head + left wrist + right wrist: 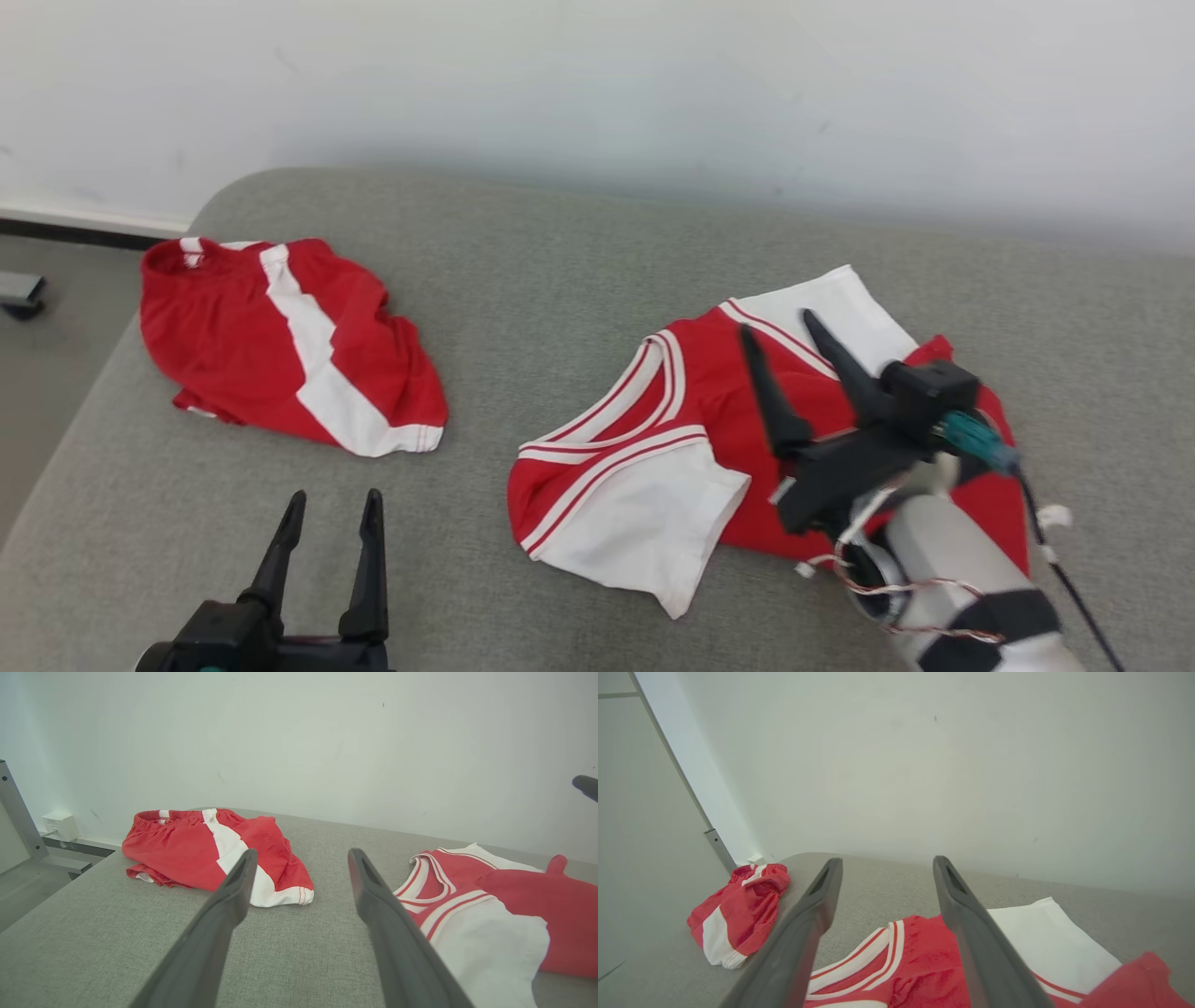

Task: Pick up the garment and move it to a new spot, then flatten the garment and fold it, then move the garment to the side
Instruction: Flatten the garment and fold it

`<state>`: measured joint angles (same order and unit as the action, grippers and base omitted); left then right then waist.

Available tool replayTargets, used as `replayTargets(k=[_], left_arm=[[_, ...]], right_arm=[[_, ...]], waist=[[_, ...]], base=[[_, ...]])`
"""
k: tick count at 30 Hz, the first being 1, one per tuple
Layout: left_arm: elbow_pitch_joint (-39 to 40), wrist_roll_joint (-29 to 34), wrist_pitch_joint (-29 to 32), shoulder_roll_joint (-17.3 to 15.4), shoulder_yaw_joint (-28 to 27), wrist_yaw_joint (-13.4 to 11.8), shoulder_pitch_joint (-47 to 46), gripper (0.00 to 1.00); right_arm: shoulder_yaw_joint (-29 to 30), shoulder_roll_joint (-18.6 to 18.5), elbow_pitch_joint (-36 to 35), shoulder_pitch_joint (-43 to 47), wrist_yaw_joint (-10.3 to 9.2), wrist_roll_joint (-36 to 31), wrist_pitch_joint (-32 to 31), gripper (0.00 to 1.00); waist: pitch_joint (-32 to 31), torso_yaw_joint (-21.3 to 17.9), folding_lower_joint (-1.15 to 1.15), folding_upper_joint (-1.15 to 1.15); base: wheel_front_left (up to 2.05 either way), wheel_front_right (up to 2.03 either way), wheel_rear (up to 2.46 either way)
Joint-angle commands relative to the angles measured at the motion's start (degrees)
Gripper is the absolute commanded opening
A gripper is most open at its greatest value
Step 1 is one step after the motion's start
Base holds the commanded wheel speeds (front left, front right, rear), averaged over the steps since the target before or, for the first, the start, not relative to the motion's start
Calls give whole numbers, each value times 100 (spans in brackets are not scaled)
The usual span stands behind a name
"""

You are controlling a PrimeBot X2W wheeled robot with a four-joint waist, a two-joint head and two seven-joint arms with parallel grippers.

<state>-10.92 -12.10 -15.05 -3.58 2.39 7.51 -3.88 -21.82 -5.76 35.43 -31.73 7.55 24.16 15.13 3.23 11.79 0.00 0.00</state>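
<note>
A: What are the right fingers doing?
B: Your right fingers (771, 397) stand wide apart and hold nothing, at the centre right of the head view. They point up the frame over the garment (644, 504), a red and white short-sleeved top lying rumpled on the grey desk (541, 280). I cannot tell whether the tips touch the cloth.
A: And the left?
B: Your left fingers (277, 551) are spread wide too, and empty, at the lower left over bare desk. In the left wrist view the garment lies to their right, apart from them.
A: Anything else?
B: The red shorts (233, 345), with a white stripe, sit at the upper left, well apart from the garment. A pale wall (597, 84) runs across the top of the frame.
</note>
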Motion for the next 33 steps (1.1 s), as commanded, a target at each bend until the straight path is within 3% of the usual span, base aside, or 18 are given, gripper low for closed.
replayTargets(k=[1,9,18,24,33], left_arm=[[13,64,-20,-30,-41,-8,71,100],[79,110,-20,-66,-149,-8,228,100],[88,82,-20,-72,-200,-8,354,100],[124,62,-20,-111,-310,-8,413,100],[150,167,-20,-150,-470,-8,443,100]], right_arm=[[133,-79,-114,177,-13,-143,1,100],[1389,-290,-1050,1410,-13,-657,2,100],[2208,16,-1980,2623,-13,-951,2,100],[2416,208,-2448,3136,-13,-1037,-37,100],[2502,269,-2593,3322,-13,-1082,-133,100]], waist=[[-127,-248,0,0],[-262,-643,0,0],[-350,-860,0,0],[-357,-980,0,0],[-330,-1046,0,0]], base=[[0,0,0],[0,0,0],[0,0,0],[0,0,0],[0,0,0]])
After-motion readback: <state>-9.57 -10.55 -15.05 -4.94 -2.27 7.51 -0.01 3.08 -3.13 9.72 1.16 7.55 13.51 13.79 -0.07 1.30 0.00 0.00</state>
